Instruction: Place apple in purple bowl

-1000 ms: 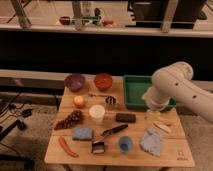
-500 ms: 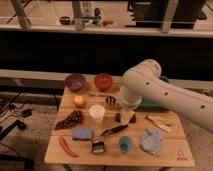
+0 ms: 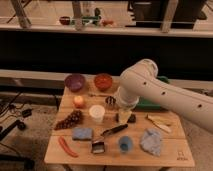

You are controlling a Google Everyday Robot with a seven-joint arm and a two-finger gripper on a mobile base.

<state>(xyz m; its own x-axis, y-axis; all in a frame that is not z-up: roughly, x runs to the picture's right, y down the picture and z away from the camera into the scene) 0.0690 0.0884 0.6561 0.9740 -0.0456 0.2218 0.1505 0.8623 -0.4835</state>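
Note:
The apple [image 3: 79, 101], small and yellow-orange, sits on the wooden table [image 3: 175, 150] at the left, in front of the purple bowl [image 3: 74, 82]. The purple bowl stands empty at the table's back left corner. My white arm reaches in from the right, and its wrist hangs over the table's middle. My gripper [image 3: 123, 117] points down just right of the white cup [image 3: 97, 113], well to the right of the apple. Nothing shows in it.
A red-orange bowl [image 3: 103, 81] stands right of the purple one. There are also dark grapes [image 3: 70, 120], a blue sponge [image 3: 82, 133], a red chili [image 3: 67, 147], a brush [image 3: 99, 146], a blue cup [image 3: 125, 144], a blue cloth [image 3: 151, 141], a banana [image 3: 159, 123] and a green tray [image 3: 150, 104].
My arm has swung left from the table's right side to over its middle, bringing the gripper near the white cup. The objects have not moved.

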